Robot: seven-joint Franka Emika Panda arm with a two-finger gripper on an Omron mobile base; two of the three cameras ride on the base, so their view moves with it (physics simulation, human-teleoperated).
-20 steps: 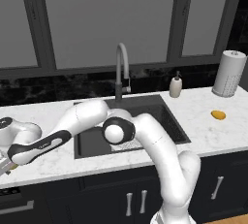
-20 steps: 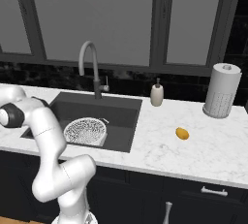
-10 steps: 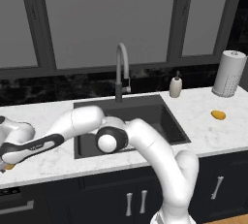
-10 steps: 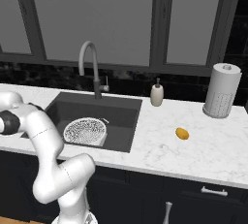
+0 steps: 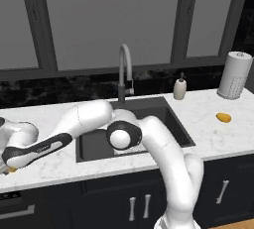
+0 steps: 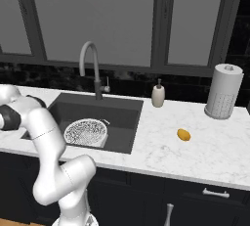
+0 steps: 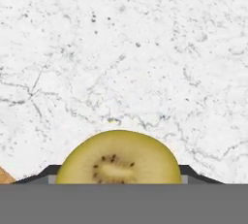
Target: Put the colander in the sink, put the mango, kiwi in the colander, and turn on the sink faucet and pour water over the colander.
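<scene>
The kiwi (image 7: 118, 162) lies on white marble, its yellow-green seeded face low in the hand view. My gripper (image 7: 118, 170) is closed on the kiwi, and a dark fingertip (image 7: 48, 171) stands against each side of the fruit. In the left base view the gripper (image 5: 7, 166) is down at the counter's far left, over a small orange-brown bit of the kiwi (image 5: 11, 169). The white mesh colander (image 6: 85, 132) sits inside the dark sink (image 6: 119, 112). The orange-yellow mango (image 6: 183, 134) rests on the counter right of the sink. No water falls from the grey gooseneck faucet (image 6: 90, 63).
A cream soap bottle (image 6: 157, 95) stands behind the sink's right corner, and a paper towel roll (image 6: 223, 90) at the far right. My own arm stretches across the sink's front left. An orange sliver (image 7: 4, 175) shows at the hand view's lower left edge.
My arm has barely moved, the hand still down at the left counter. The colander and the mango have not moved.
</scene>
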